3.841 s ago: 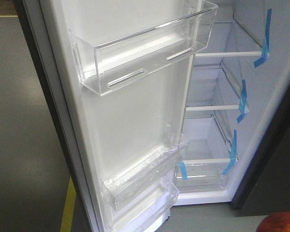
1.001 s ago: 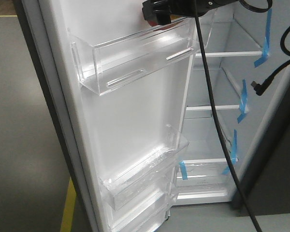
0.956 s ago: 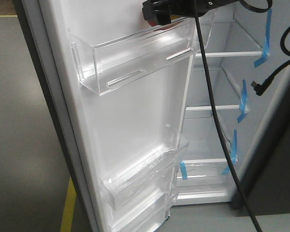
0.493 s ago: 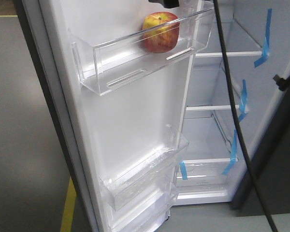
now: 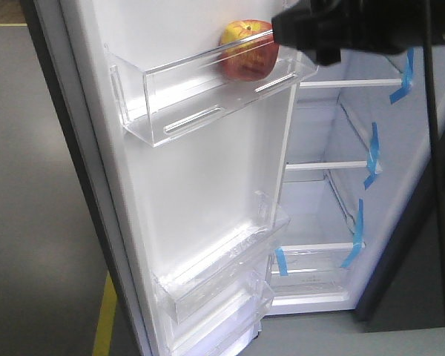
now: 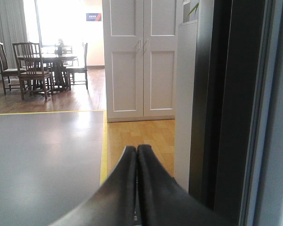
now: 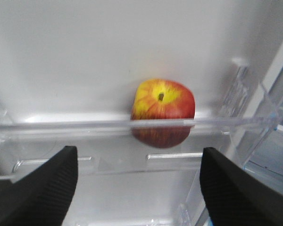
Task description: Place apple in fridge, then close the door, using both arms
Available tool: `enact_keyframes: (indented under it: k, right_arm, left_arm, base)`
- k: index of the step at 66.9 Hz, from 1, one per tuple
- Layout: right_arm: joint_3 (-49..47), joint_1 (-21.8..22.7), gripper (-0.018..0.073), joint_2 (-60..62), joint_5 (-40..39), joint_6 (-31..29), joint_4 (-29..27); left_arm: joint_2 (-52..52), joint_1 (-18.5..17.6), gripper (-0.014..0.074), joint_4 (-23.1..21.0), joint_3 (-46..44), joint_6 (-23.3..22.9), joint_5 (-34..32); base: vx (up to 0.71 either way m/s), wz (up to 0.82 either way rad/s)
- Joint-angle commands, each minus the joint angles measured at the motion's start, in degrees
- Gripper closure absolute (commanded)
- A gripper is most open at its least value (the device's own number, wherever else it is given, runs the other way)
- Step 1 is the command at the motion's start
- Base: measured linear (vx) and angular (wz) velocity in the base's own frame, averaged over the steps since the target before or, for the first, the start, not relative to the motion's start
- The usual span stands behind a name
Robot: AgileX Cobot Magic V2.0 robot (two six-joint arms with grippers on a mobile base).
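The red and yellow apple (image 5: pixel 246 50) rests in the upper clear bin (image 5: pixel 179 93) on the white inner face of the open door (image 5: pixel 200 178). It also shows in the right wrist view (image 7: pixel 163 112), behind the bin's clear rim. My right gripper (image 7: pixel 138 157) is open and empty, drawn back in front of the bin; in the front view its black body (image 5: pixel 334 30) hangs just right of the apple. My left gripper (image 6: pixel 136 149) is shut and empty, low beside the door's dark outer edge (image 6: pixel 226 103). The fridge (image 5: pixel 341 170) stands open with white shelves and blue tape.
Two lower clear bins (image 5: pixel 222 263) hang on the door. A black cable (image 5: pixel 434 185) hangs down at the right. A yellow floor line (image 5: pixel 104 315) runs beside the door. A white panelled cabinet (image 6: pixel 139 59) and a dining table with chairs (image 6: pixel 40 66) stand behind.
The right gripper carried the apple up to the upper door bin, let it go there, and has now drawn back toward the right, open. The apple stays in the bin.
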State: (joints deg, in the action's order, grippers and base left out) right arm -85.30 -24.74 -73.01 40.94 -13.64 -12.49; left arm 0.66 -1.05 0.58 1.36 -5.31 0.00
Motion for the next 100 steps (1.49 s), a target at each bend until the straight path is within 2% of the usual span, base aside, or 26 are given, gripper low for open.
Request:
enact_keyframes:
  k: [1,31,58,68,76,100]
  right_arm:
    - [6.55,0.13,0.0046,6.65,-7.66,-1.97,-2.72]
    - [36.3,0.13,0.0046,27.91,-6.48,-2.97,-7.76]
    - [54.38,0.13,0.0046,47.66,7.33,-2.21,-15.5]
    - [57.92,0.13,0.0046,53.26,12.94,-0.06,-16.78]
    - [58.18,0.13,0.0046,56.45,13.45,1.06,-18.17]
    - [58.18,0.13,0.0046,57.39,20.45,2.9,-18.33]
  left_arm:
    - [0.86,-0.03,0.0603,-0.58,-0.97,-0.1,-3.66]
    - [0.86,-0.03,0.0603,-0.58,-0.97,-0.1,-3.66]
    - [0.86,-0.03,0.0603,-0.58,-0.97,-0.1,-3.66]
    - [0.86,-0.03,0.0603,-0.58,-0.97,-0.1,-3.66]
    - [0.86,-0.03,0.0603,-0.58,-0.97,-0.1,-3.66]
    - [0.86,-0.03,0.0603,-0.58,-0.97,-0.1,-3.66]
  base:
    - [0.0,0.0]
    - [0.0,0.0]
    - [0.0,0.0]
    - [0.0,0.0]
    - [0.0,0.0]
    - [0.0,0.0]
